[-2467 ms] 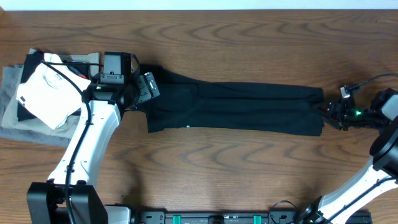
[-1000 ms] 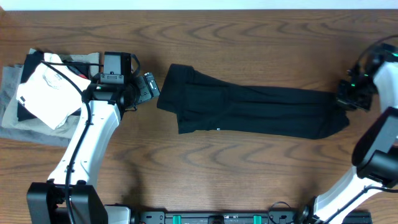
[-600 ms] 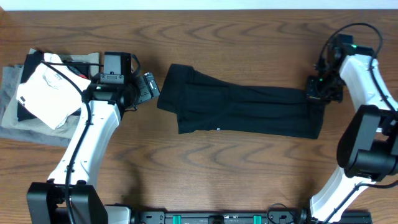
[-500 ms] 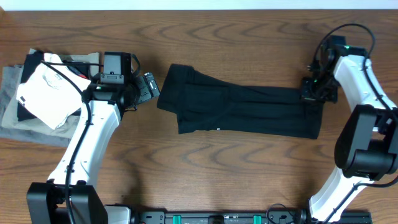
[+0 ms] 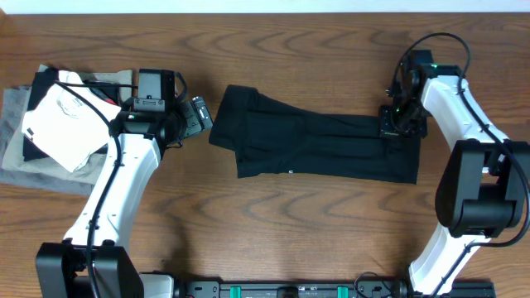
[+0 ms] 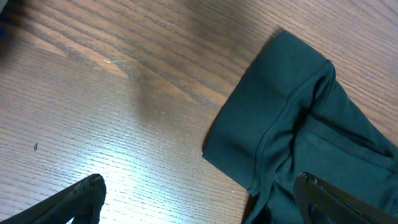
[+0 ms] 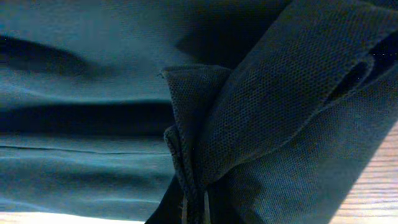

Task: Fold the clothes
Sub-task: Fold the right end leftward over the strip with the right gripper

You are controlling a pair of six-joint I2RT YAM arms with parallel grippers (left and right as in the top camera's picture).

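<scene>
The clothes are a black T-shirt lying as a long narrow strip across the middle of the table. My right gripper is shut on the strip's right end and holds that end raised, doubled back over the rest. In the right wrist view the dark fabric fills the frame, and a bunched fold runs into the right gripper. My left gripper stands open just left of the shirt's left end, holding nothing. In the left wrist view that folded end lies ahead, with one fingertip over bare wood.
A pile of folded garments lies at the far left: a white one on top of a grey-olive one. The left arm runs from the near edge to beside that pile. The table's far edge is well behind the shirt.
My right gripper has moved left and slightly forward with the shirt's right end, so the strip is shorter on the right. The left arm has not moved, but the shirt's left end has moved right.
</scene>
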